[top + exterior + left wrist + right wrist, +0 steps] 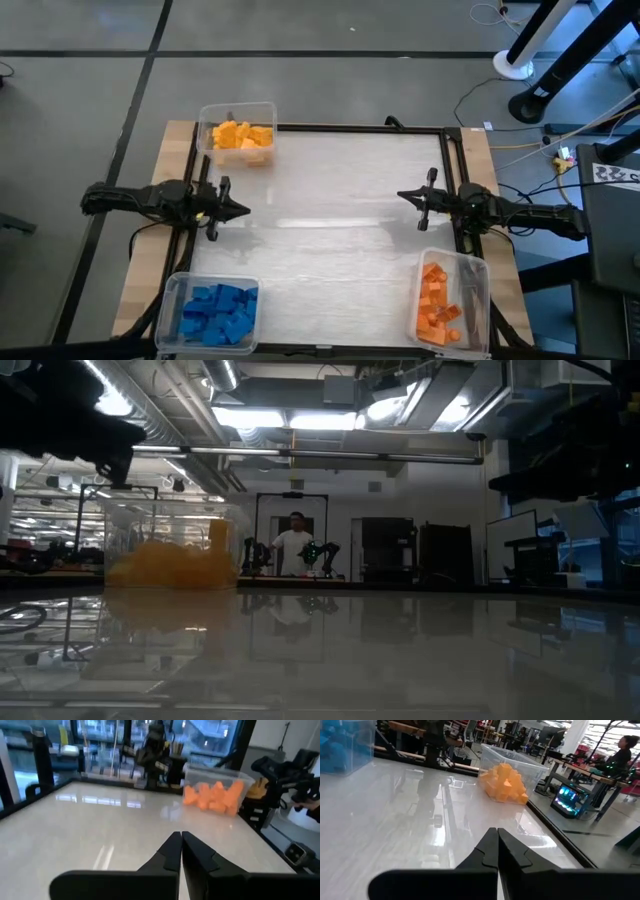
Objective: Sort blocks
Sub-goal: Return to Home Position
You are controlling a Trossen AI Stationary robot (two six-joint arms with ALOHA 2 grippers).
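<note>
Sorting looks done: yellow blocks [243,137], blue blocks [219,313] and orange blocks [437,305] fill separate bins [238,105], none loose on your bench [340,230]. Your left tool [243,211] and right tool [403,196] are pinched together, empty.

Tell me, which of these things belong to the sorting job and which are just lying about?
Job: yellow blocks, blue blocks, orange blocks, each heap in its own clear bin; left gripper and right gripper, both shut, at the sides of the table.
Lying about: floor cables, white stand base, a person far behind the table.
</note>
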